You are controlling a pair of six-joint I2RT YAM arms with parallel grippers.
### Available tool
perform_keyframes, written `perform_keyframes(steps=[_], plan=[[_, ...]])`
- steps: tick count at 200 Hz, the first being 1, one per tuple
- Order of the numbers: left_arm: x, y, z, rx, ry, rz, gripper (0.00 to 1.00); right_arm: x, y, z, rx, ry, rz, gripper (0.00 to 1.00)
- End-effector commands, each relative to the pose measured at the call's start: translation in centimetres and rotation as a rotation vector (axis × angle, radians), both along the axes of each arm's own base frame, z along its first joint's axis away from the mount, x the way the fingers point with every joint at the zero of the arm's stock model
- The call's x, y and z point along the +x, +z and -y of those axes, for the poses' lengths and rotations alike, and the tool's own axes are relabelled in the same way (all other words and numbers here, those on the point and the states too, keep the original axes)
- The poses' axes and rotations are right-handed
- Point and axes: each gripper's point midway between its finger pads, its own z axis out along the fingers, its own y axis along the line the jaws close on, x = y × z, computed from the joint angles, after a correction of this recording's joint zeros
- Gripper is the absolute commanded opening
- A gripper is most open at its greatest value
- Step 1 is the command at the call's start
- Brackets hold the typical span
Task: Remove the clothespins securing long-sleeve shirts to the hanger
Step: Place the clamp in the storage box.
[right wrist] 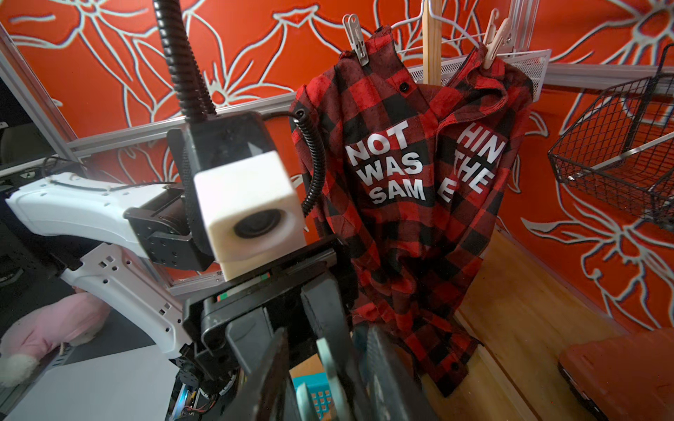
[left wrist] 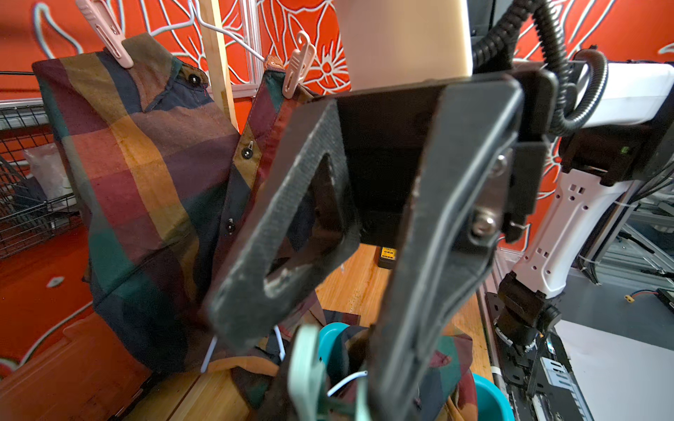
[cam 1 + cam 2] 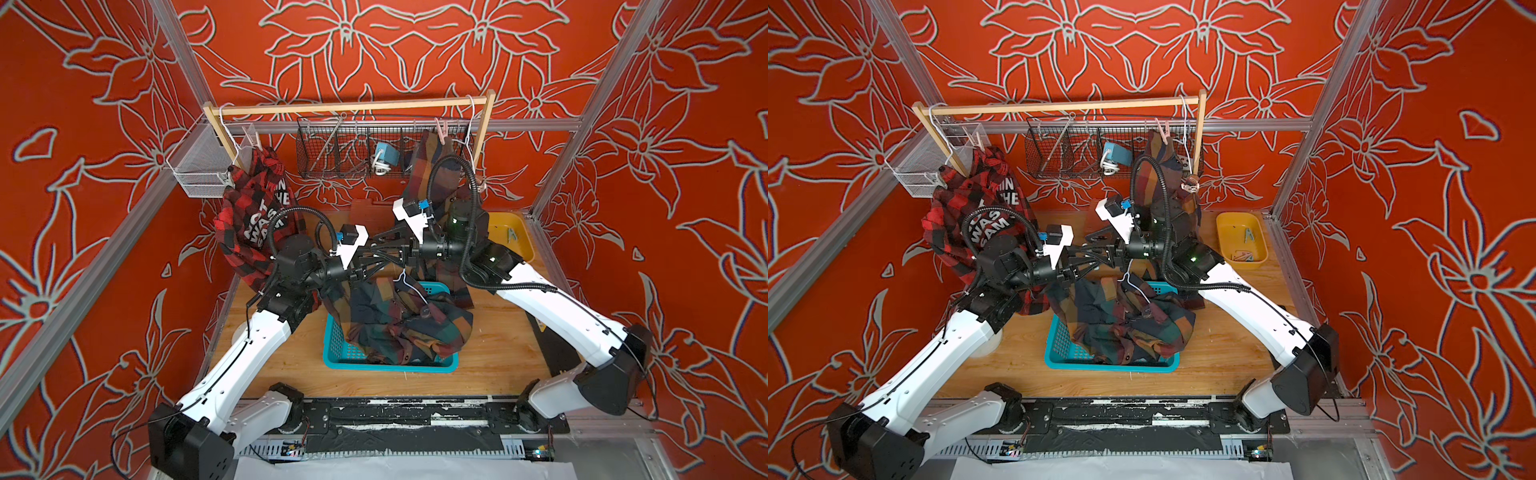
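One mint clothespin (image 2: 306, 364) sits at the bottom centre of the left wrist view. The left gripper (image 3: 388, 257) is clenched on it. The right gripper (image 3: 380, 245) faces it nose to nose. Its two fingers (image 2: 277, 226) stand apart on either side of the pin, with a gap showing beside one finger, so this pincer is released. In both top views the two grippers meet at mid-frame, just above the teal basket (image 3: 345, 361).

Four more pins are clipped to hanging shirts. A pink clothespin (image 2: 105, 32) at the upper left of the left wrist view and a paler clothespin (image 2: 299, 69) right of it bite the shoulders of the hanging dark plaid shirt (image 2: 146, 175). A grey-white clothespin (image 1: 355, 40) and a cream clothespin (image 1: 492, 40), along the top of the right wrist view, hold the red-and-black shirt (image 1: 401, 237), which bears white block lettering.

In a top view the red shirt hangs at the left end of the wooden rail (image 3: 353, 107) and the dark plaid one at its right end. A third shirt (image 3: 399, 328), also dark plaid, lies heaped in the teal basket at lower centre, with a white wire hanger (image 3: 403, 280) on top of it.

Loose clothespins (image 3: 1246, 237) lie in the yellow tray (image 3: 1229, 224), right of centre. A black wire basket (image 3: 332, 153) hangs behind the rail.
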Motion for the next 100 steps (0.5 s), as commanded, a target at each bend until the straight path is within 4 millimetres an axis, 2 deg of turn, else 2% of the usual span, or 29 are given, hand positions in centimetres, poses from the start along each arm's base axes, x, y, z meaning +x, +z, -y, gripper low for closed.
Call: perform_keyframes(steps=[1,44,56,72,100], plan=[[-0.73,1.24,0.26,0.002,-0.031,0.059,0.00,-0.77,1.75,-0.53,0.041,0.049,0.023,0.36],[-0.91,1.28,0.27,0.004,-0.037,0.064,0.00,-0.74,1.20,-1.04,0.031,0.065,0.008,0.21],[-0.92,1.28,0.28,0.004,-0.038,0.064,0.00,-0.73,1.13,-1.02,0.030,0.065,0.005,0.14],[-0.88,1.29,0.26,0.005,-0.036,0.065,0.00,-0.82,1.18,-1.03,0.031,0.069,0.005,0.00],[-0.79,1.29,0.21,0.005,-0.029,0.064,0.00,-0.89,1.39,-0.87,0.032,0.066,0.015,0.00]])
